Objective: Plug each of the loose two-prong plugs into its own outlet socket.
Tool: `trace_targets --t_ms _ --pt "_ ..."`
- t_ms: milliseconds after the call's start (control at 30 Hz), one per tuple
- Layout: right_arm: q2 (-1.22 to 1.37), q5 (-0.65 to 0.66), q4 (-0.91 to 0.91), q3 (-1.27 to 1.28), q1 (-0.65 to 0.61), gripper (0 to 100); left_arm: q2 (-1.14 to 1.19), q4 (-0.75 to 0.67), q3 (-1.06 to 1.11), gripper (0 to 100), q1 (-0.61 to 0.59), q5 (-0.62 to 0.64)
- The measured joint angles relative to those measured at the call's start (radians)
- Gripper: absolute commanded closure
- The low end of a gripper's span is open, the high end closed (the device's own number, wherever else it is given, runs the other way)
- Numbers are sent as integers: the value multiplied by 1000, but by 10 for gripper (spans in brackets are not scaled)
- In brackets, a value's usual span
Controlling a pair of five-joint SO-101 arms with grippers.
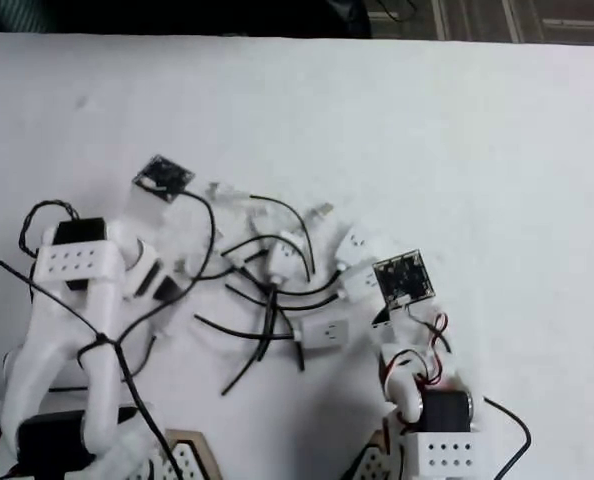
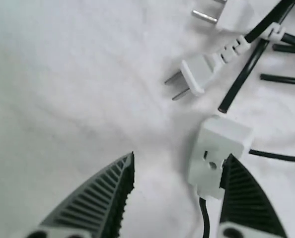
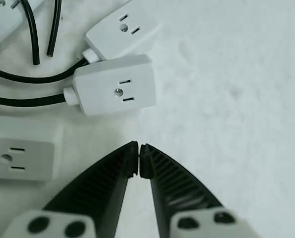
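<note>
My left gripper (image 2: 180, 161) hangs open just above the table, and a white outlet socket (image 2: 218, 148) lies against the inner side of one finger (image 2: 242, 193). A loose white two-prong plug (image 2: 194, 74) lies a little beyond it, with a second plug (image 2: 221, 12) farther off. My right gripper (image 3: 138, 159) is shut with nothing in it, its tips just short of a white socket (image 3: 115, 85). Beside that one lie another socket (image 3: 122, 32) and a third (image 3: 18, 154). In the high view the sockets (image 1: 324, 330) and plugs (image 1: 227, 192) sit tangled in black cords between the arms.
Cut black cord ends (image 1: 242, 335) sprawl across the table's middle. Bare white tabletop (image 1: 427, 130) stretches to the back and right. The arm bases (image 1: 447, 450) stand at the near edge. A camera board (image 1: 402, 278) tops the right wrist, another (image 1: 163, 178) the left.
</note>
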Motion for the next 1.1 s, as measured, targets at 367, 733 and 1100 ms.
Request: trace_targets --t_ms 367,733,1100 --pt "0 0 0 0 0 981 -278 178 91 727 120 -15" --pt "0 0 0 0 0 981 -379 -121 411 762 167 -15" --pt "0 0 0 0 0 981 -270 -250 422 813 166 18"
